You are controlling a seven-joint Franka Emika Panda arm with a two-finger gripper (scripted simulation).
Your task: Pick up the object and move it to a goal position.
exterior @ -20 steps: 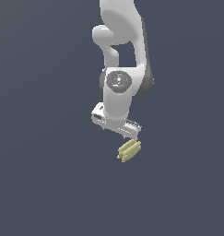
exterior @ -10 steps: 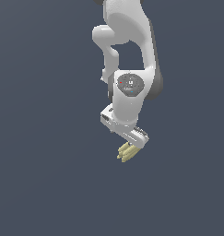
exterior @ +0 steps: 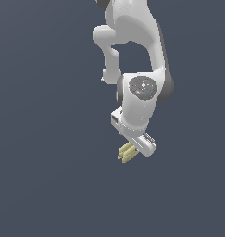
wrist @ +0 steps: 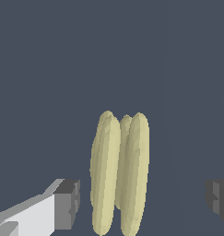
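Both fingertips seemingly clear of object.

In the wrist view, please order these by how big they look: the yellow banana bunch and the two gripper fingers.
1. Banana bunch, clearly largest.
2. The finger with its white mount showing.
3. The other finger, cut off by the picture edge.

The fingers probably match in true size; only the cropping differs.

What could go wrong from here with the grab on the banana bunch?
1. In the wrist view the jaws stand wide, clear of the banana bunch on both sides, so nothing is held yet; lifting now would leave it behind.
2. The bunch sits nearer one finger than the other, so closing may push it sideways before both touch.
3. In the exterior view the gripper covers part of the bunch, so the height above it cannot be judged.
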